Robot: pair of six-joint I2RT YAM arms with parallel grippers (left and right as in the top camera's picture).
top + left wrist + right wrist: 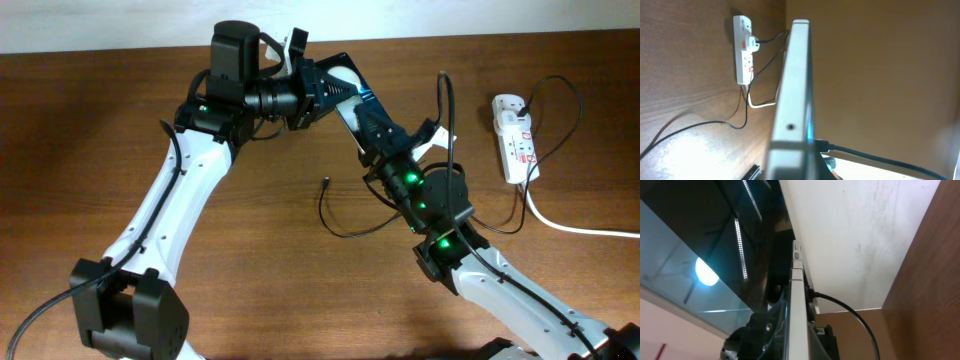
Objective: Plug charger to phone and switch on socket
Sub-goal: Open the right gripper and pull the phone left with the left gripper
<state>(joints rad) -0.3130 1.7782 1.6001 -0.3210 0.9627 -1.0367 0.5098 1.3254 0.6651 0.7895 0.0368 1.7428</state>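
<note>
overhead above table (pixel 270 250), both wrist views close along phone (pixel 795 75) edge

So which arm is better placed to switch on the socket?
Right, probably: the socket lies far to the right, near the right arm; the left arm would have to reach across it.

I hold the phone (pixel 797 311) edge-on, lights mirrored on its glossy face; a black cable (pixel 832 299) arcs beside it.
</note>
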